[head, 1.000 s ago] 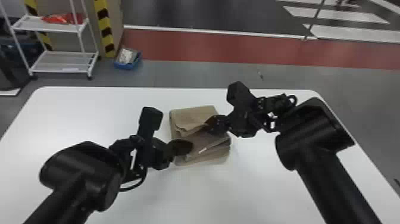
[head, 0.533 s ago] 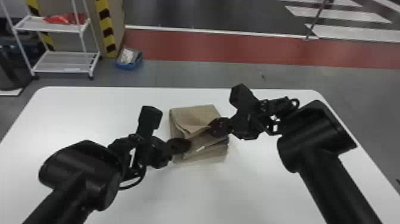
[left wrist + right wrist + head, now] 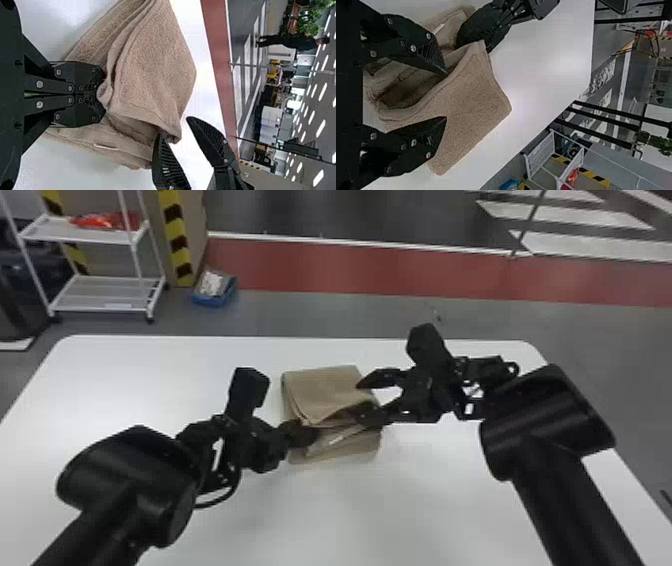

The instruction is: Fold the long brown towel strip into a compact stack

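Note:
The brown towel lies folded in layers mid-table, its upper layer bulging over the lower ones at the near and right side. At its left edge is my left gripper; in the left wrist view the left gripper is shut, pinching a fold of the towel. My right gripper stands open at the towel's right side. Seen from the right wrist, the right gripper has its fingers spread, one at the opening between layers and the other over the top layer of the towel.
The white table extends around the towel. Beyond its far edge stand a white shelf rack and a blue bin on the floor.
My right gripper has opened from its closed hold at the towel's right side and released the fabric. The left gripper has hardly moved.

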### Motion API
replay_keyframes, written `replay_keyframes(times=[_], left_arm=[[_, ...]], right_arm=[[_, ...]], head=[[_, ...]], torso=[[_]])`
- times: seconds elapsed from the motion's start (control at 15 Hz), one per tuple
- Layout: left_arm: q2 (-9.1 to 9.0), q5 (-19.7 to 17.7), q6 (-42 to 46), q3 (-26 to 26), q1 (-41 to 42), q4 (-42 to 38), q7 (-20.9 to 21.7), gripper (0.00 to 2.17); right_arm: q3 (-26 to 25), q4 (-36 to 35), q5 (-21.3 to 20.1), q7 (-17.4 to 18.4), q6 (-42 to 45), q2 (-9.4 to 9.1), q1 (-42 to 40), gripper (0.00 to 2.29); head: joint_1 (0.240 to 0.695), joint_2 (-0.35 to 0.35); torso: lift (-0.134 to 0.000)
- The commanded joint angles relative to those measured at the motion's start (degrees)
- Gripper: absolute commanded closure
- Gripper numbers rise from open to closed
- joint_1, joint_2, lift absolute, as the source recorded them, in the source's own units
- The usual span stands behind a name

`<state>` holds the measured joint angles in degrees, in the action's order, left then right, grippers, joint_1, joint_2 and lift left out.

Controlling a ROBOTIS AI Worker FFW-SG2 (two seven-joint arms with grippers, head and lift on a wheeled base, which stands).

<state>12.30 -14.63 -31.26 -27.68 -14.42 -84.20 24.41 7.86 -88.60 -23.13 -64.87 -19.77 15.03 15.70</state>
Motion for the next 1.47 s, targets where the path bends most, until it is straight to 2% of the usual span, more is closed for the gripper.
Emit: replay_keyframes(times=[0.0, 0.2, 0.33, 0.47, 0.53, 0.67, 0.8, 0.87, 0.93, 1.07, 1.13, 1.27, 1.4], left_arm=[[0.0, 0.0, 0.7, 0.1, 0.3, -0.4, 0.6, 1.52], [0.79, 0.4, 0.4, 0.5, 1.2, -3.1, 0.6, 1.51], [2.37, 1.4, -0.7, 1.2, 2.2, -6.7, 0.4, 1.51], [2.81, 2.5, -1.6, 2.5, 2.0, -6.8, 0.4, 1.51], [2.99, 2.8, -1.4, 2.8, 1.9, -6.4, 0.5, 1.51], [3.6, 2.6, -1.0, 3.8, 2.8, -6.9, 0.3, 1.51], [5.36, 2.6, -1.0, 7.5, 5.5, -10.5, -1.6, 1.51], [6.59, 2.5, -0.9, 9.8, 7.1, -12.7, -3.9, 1.51], [7.03, 2.2, 0.0, 12.5, 8.7, -14.6, -7.1, 1.42], [7.47, 1.7, 8.5, 15.7, 12.4, -17.7, -19.9, 0.26], [7.47, 1.6, 12.3, 17.2, 13.9, -18.9, -21.3, 0.17], [7.38, -0.8, 16.5, 19.3, 16.7, -20.7, -22.1, 0.17], [6.42, -1.1, 22.0, 19.0, 19.6, -21.2, -23.4, 0.17]], right_arm=[[-2.5, -1.1, 2.6, -0.2, 0.3, 0.18, -1.3, 0.3], [-7.9, -6.4, 6.3, -0.6, -0.8, 0.62, -4.1, 0.3], [-11.6, -8.1, 8.3, -0.6, -0.9, 1.76, -6.2, 0.3], [-14.3, -8.2, 10.0, -0.6, -0.4, 3.08, -7.6, 0.3], [-15.2, -8.2, 10.0, -0.6, -0.2, 3.08, -8.1, 0.3], [-18.1, -8.6, 12.9, -0.7, -0.2, 3.17, -9.5, 0.3], [-21.4, -10.0, 13.9, -0.5, -0.4, 3.43, -11.0, 0.27], [-22.4, -10.0, 14.4, -0.5, -0.2, 3.61, -11.5, 0.23], [-23.2, -10.0, 14.6, -0.4, -0.4, 3.69, -11.9, 0.23], [-24.7, -9.6, 15.7, -0.1, -0.2, 3.78, -12.7, 0.2], [-25.3, -8.7, 16.1, 0.3, -0.2, 3.69, -12.8, 0.2], [-25.4, -7.1, 16.8, 2.4, 0.1, 3.52, -12.8, 0.2], [-25.5, -6.4, 16.9, 4.4, 0.7, 2.11, -13.6, 0.2]], head=[[0.695, -0.148], [0.695, -0.16], [0.695, -0.177], [0.695, -0.193], [0.695, -0.198], [0.695, -0.209], [0.695, -0.213], [0.695, -0.211], [0.695, -0.203], [0.695, -0.168], [0.695, -0.143], [0.695, -0.115], [0.695, -0.112]], torso=[[-0.125], [-0.125], [-0.125], [-0.125], [-0.125], [-0.125], [-0.125], [-0.125], [-0.125], [-0.125], [-0.125], [-0.125], [-0.125]])
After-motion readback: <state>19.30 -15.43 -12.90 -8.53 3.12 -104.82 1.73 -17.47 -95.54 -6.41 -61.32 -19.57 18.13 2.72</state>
